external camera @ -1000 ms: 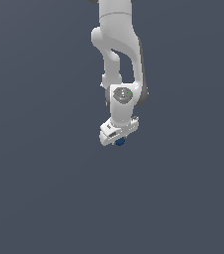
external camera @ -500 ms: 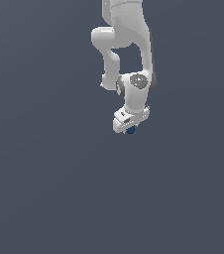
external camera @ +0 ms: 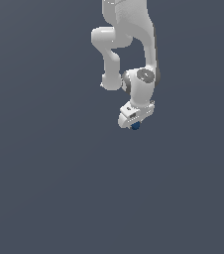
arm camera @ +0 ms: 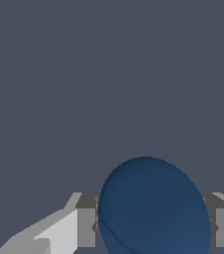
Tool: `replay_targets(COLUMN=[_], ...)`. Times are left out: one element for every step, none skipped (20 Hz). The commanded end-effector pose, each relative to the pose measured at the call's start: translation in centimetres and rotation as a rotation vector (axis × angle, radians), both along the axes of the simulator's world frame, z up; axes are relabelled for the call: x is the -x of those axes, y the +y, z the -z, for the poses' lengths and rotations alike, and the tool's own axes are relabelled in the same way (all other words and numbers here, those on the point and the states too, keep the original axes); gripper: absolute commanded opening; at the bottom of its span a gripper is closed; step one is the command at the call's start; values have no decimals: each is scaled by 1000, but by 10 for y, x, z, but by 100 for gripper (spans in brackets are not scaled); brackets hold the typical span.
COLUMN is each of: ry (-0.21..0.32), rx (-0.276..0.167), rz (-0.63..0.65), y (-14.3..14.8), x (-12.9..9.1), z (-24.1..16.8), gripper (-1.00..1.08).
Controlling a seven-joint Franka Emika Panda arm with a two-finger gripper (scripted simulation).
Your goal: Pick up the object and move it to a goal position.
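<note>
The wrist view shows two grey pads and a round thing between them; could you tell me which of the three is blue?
The ball is the blue one: round and dark blue, held between the jaws of the gripper, whose pads are flat and grey.

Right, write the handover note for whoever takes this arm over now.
Gripper: shut on the dark blue ball, one finger on each side of it in the wrist view.
Ball: held at the fingertips, under the white wrist in the exterior view.
Done: pick-up.
Left: carry the ball to the goal position and release it there. No goal marker shows in either view, so confirm the target first.
</note>
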State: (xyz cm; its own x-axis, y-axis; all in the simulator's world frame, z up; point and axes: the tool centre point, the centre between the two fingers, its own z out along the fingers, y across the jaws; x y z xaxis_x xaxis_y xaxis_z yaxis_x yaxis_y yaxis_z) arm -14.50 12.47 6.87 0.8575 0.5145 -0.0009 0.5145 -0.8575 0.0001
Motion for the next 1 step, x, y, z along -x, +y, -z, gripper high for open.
replay_targets(ry=[-1], rx=[0], rz=[1], y=[0], x=[0], z=[-1], gripper=[-100])
